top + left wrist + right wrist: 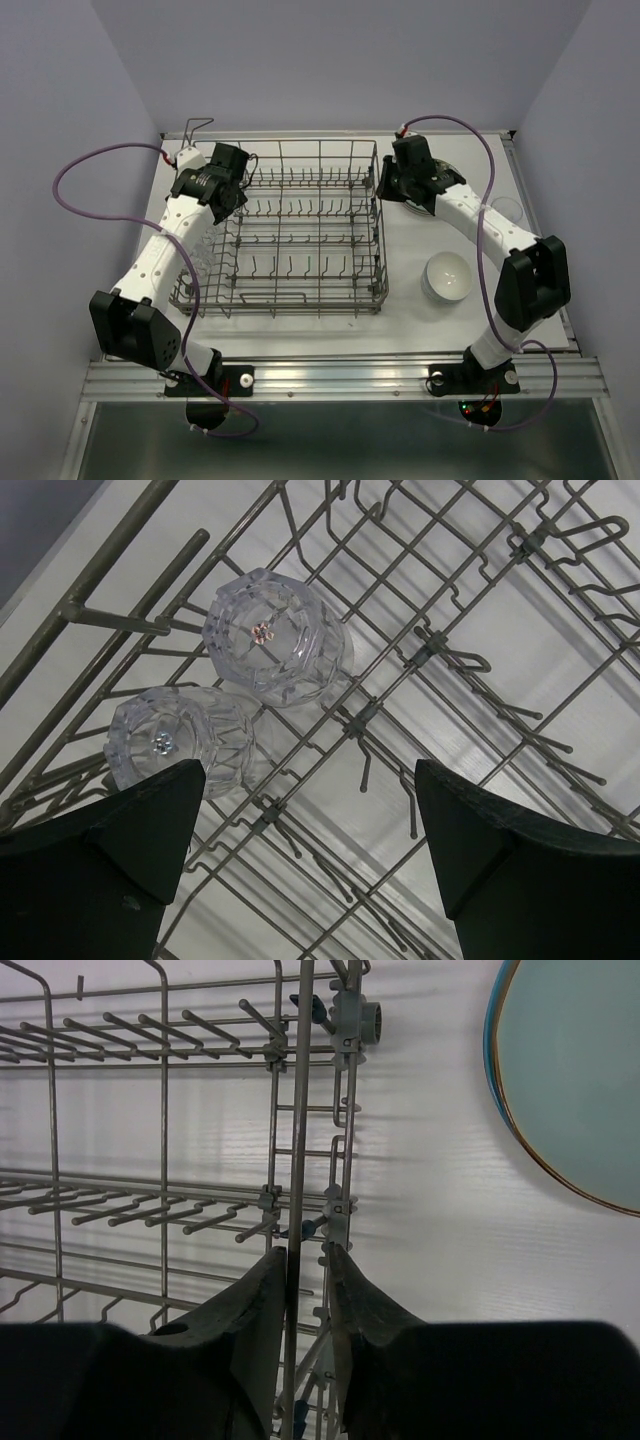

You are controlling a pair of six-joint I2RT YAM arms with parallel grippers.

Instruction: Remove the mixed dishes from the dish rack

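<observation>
Orientation: the dish rack [300,298] sits left of centre on the table [420,322], long axis running left to right in your top view, tine rows along the same line, tines upright.

Count:
- rack: one.
- glasses: three. Two stand in the rack's left end, the upper glass [278,635] and the lower glass [180,742], side by side, bases toward the camera. The loose glass [506,209] is on the table at the far right.
- white bowl [447,275]: one, on the table right of the rack, opening up.
- green plate [580,1070]: one at least; you cannot tell whether another lies under it.

Views: only the left wrist shows the racked glasses clearly. Only the right wrist shows the plate clearly; from above the arm covers most of it.

Your left gripper [305,772] hangs over the two glasses, spread wide, holding nothing. Your right gripper [305,1255] straddles the rack's right wall: fingers [255,1310] stand narrow, the wall wire between them, not yet pinched.
</observation>
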